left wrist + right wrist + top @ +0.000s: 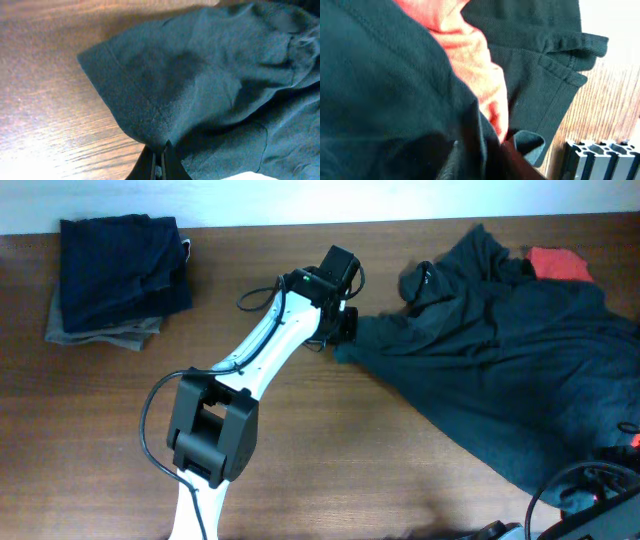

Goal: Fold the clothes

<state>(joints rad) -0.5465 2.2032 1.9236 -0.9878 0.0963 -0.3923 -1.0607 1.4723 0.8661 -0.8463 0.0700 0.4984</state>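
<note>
A wooden tabletop carries a large charcoal garment heaped and rumpled across its right half, reaching from the far edge down to the near right corner. One corner of the cloth is drawn out toward the middle of the tabletop. The left arm reaches from the near edge diagonally toward the far middle, and the left tool sits at that drawn-out corner. In the left wrist view its fingers are pressed together with a point of the dark fabric pinched between them, so it is closed and gripping the charcoal garment, whose left edge is held up off the wood. A red garment shows at the far right, mostly covered by the charcoal one and touching it. In the right wrist view the red cloth runs as a band between dark folds, beside a stitched hem. The right arm shows only partly at the near right corner, among black cables, against the heap. The right tool is lost in blurred dark fabric close to its camera, and I cannot tell whether it is open or closed. An aluminium rail stands at the lower right of that view. At the far left, well apart from the heap, lies a folded stack, dark navy on top of grey.
</note>
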